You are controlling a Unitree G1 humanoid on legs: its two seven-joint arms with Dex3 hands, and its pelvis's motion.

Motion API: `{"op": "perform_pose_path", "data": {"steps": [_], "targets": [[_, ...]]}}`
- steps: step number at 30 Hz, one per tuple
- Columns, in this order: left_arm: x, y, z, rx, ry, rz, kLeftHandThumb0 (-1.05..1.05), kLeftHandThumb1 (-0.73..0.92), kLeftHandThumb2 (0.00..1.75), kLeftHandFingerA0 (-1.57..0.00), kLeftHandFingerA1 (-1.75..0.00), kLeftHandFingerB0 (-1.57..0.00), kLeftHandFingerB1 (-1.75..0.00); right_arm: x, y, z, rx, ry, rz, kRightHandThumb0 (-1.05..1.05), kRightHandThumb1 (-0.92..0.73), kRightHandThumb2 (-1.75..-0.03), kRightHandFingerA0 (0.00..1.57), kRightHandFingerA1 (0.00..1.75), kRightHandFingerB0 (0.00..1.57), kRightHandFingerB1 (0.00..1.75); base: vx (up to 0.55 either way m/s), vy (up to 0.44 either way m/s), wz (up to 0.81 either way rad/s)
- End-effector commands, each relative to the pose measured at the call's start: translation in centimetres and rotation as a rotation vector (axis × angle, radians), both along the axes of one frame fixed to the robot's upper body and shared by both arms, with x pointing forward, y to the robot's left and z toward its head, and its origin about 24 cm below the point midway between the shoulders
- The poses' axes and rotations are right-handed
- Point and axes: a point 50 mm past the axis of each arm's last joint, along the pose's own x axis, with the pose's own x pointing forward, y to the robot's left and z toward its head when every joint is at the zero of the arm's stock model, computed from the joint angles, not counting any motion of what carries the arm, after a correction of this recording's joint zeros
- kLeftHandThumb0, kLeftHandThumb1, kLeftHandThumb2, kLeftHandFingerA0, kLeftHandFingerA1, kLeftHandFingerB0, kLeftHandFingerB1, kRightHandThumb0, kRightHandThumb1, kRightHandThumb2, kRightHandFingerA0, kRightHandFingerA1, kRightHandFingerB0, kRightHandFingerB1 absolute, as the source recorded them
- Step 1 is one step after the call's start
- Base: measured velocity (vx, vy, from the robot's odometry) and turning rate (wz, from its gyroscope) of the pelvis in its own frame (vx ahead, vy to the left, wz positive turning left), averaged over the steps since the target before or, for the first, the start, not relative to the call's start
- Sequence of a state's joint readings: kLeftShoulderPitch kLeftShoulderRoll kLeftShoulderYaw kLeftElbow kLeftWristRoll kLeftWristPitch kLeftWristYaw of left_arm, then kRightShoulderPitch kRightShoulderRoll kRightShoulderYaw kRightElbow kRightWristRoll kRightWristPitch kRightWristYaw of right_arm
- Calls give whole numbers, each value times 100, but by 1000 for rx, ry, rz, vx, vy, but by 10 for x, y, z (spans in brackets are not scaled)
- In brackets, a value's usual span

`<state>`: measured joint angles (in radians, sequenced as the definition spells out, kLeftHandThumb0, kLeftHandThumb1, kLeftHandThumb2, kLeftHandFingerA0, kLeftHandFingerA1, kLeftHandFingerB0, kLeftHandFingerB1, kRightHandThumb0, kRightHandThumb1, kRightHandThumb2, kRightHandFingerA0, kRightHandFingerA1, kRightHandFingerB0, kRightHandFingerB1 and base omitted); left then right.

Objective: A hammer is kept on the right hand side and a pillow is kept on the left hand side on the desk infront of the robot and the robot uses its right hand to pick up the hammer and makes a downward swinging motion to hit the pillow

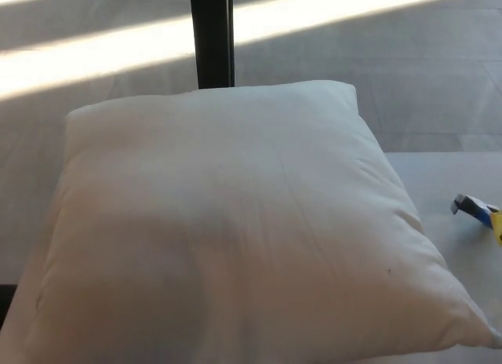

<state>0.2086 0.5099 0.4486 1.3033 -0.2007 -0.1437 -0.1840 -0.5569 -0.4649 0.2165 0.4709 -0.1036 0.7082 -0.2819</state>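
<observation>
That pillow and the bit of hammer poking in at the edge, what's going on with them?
A big white pillow lies on the desk, filling most of the head view. At the right edge only the hammer head and a bit of its blue and yellow handle show, low over the desk beside the pillow and not touching it. Neither robot hand is in view, so what holds the hammer cannot be seen. The pillow shows no dent.

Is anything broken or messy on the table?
Nothing looks broken or spilled. The white pillow lies flat and whole. Only the hammer is odd: just its head pokes in at the right edge, beside the pillow, the rest cut off.
</observation>
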Motion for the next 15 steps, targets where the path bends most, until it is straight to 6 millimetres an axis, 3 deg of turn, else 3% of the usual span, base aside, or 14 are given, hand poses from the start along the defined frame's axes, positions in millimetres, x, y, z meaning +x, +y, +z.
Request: {"op": "perform_pose_path", "data": {"steps": [1,3,4,6,7,9,10,11,12,14,15], "targets": [[-2,6,6,22,-18,7,-77,83,65,-60,-57,-63,-48,-28,20,-25,-604,-179,674,-17,-62,-86,88,172,75,123,0,0,0],[-1,7,6,22,-24,35,-78,81,64,-59,-58,-66,-48,-35,18,-41,-467,-18,718,-21,-63,-73,89,151,79,82,0,0,0],[0,7,7,24,-25,15,-77,83,65,-59,-59,-65,-49,-36,17,-44,-430,14,709,-25,-69,-67,85,130,70,65,0,0,0],[0,7,7,25,-26,7,-77,83,65,-59,-59,-65,-49,-36,16,-45,-416,26,707,-25,-69,-67,85,130,70,65,0,0,0],[0,7,6,27,-13,1,-75,84,65,-58,-55,-65,-48,-38,14,-49,-396,69,694,-36,-71,-62,79,128,56,47,0,0,0],[0,7,6,24,-14,7,-77,83,66,-59,-54,-63,-46,-40,10,-53,-375,155,682,-52,-72,-62,78,101,35,38,0,0,0],[-1,7,6,22,-18,21,-77,82,65,-58,-56,-65,-48,-41,5,-54,-362,200,668,-63,-57,-91,64,86,22,48,0,0,0],[-1,7,6,20,-21,27,-77,82,65,-58,-56,-65,-48,-41,4,-54,-358,212,662,-63,-57,-91,64,86,22,48,0,0,0],[-1,7,6,22,-16,18,-78,83,66,-57,-56,-65,-47,-42,3,-54,-360,228,657,-65,-73,-62,40,72,23,35,0,0,0],[0,7,6,25,-9,4,-78,83,66,-57,-56,-65,-47,-42,1,-55,-364,251,649,-65,-73,-62,40,72,23,35,0,0,0],[-1,6,6,23,-8,-9,-78,84,66,-56,-56,-65,-47,-43,-4,-55,-381,296,618,-76,-59,-94,19,57,12,44,0,0,0]]}}
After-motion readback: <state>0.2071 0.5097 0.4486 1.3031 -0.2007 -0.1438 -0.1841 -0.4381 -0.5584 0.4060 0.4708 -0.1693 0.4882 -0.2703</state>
